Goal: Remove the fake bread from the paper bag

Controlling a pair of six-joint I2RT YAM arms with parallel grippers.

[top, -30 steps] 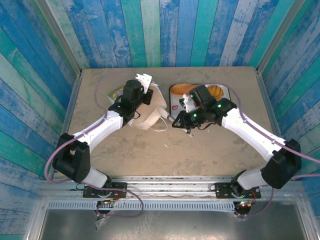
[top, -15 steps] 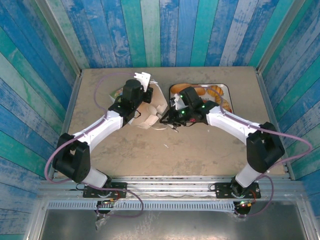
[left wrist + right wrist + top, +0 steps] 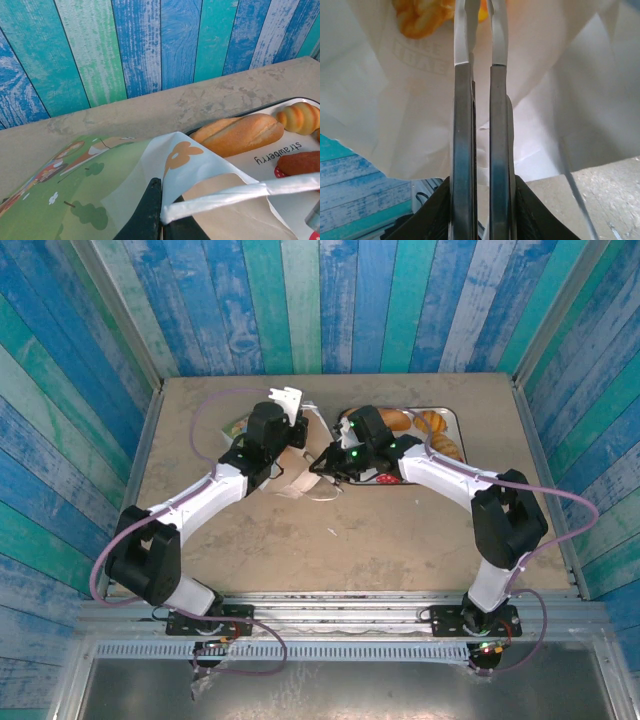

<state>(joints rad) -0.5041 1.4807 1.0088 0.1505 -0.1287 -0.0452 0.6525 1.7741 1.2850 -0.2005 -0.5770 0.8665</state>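
Observation:
The white paper bag (image 3: 300, 458) lies in the middle of the table with its mouth toward the tray. My left gripper (image 3: 287, 436) is shut on the bag's rim; in the left wrist view its black fingers (image 3: 150, 210) pinch the white paper bag (image 3: 200, 165) beside a loop handle. My right gripper (image 3: 337, 457) is shut on metal tongs (image 3: 479, 125), which reach into the paper bag (image 3: 555, 75). A golden-orange fake bread (image 3: 422, 17) lies inside, just left of the tong tips. More fake bread (image 3: 400, 422) rests on the tray: a long loaf (image 3: 235, 135), a croissant (image 3: 300, 117).
The white strawberry-printed tray (image 3: 455, 416) stands right of the bag at the back of the table, also seen as the tray (image 3: 260, 170) in the left wrist view. Blue and green plank walls (image 3: 330, 300) close in the back and sides. Bare tabletop (image 3: 330, 550) lies in front.
The right arm has swung left from over the tray, bringing the tongs into the bag's mouth. The left gripper has kept its hold on the rim.

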